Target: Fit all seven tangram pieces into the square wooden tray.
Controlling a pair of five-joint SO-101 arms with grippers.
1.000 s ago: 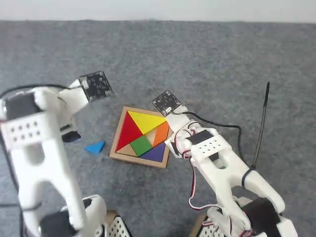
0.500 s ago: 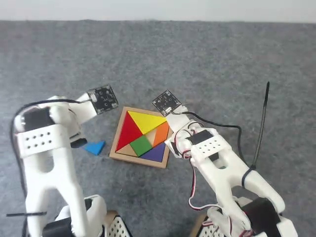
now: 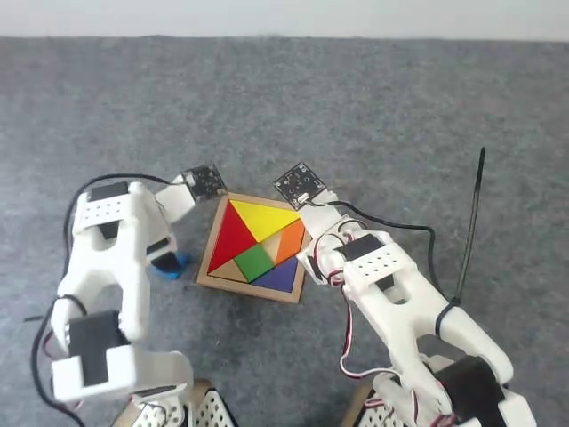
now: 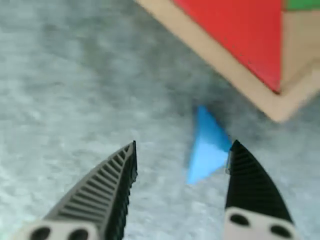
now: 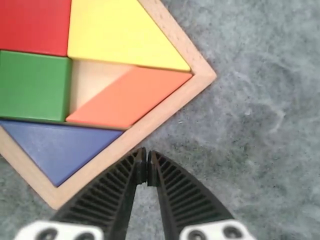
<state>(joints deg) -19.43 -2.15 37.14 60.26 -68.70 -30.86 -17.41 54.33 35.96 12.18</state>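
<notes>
Swung down and inward since a second ago, the left arm now has the left gripper [image 4: 183,145] low over the light blue triangle [image 4: 209,147], which lies on the grey carpet [image 3: 400,107] just off the 9 o'clock side of the wooden tray [image 3: 249,289]. Its jaws stand wide, with the triangle between them, close by one finger. The right gripper [image 5: 146,152], pinched together and empty, hangs at the tray's 4 o'clock edge. The step in hand looks like picking up the loose piece. The next move probably calls for centring, lowering and closing on it, then carrying it to the bare gap [image 5: 92,77] beside the orange piece [image 5: 130,95].

A grey, fuzzy carpet-like fabric [image 3: 400,107] spreads flat from 3 o'clock to 9 o'clock, evenly lit. A plain pale wall strip [image 3: 284,18] borders it at 12 o'clock.
</notes>
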